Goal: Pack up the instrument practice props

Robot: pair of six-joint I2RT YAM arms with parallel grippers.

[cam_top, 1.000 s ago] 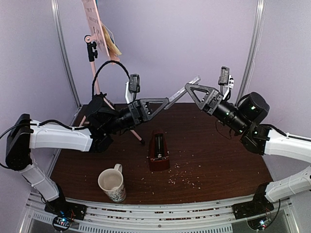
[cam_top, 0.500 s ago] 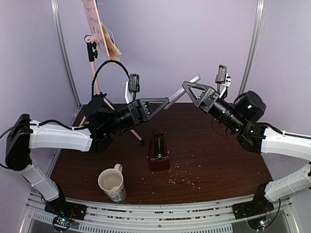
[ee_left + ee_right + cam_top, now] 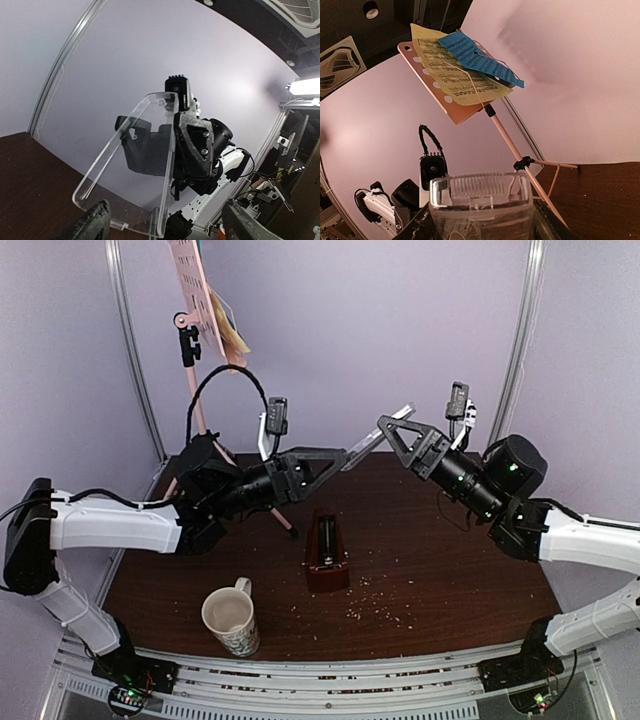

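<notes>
The clear wedge cover [image 3: 368,441] hangs in the air over the table's middle, between my two grippers. My right gripper [image 3: 393,430] is shut on its upper end, and the ribbed edge of the cover [image 3: 482,202] fills the gap between its fingers. My left gripper [image 3: 338,456] stands open around the cover's lower end [image 3: 132,170], one fingertip right at the plastic, the other well off it. The dark red-brown metronome [image 3: 326,553] stands uncovered on the table below. The pink music stand [image 3: 197,300] rises at the back left with a yellow sheet [image 3: 462,80] and a blue sheet [image 3: 477,56] on its desk.
A cream patterned mug [image 3: 232,619] stands near the front left edge. Crumbs [image 3: 385,608] are scattered on the brown tabletop right of the metronome. The stand's tripod legs [image 3: 283,520] spread under my left arm. Purple walls close in the back and sides.
My left gripper has opened and let go of the clear cover. My right gripper has closed on the cover's upper end and shifted slightly left.
</notes>
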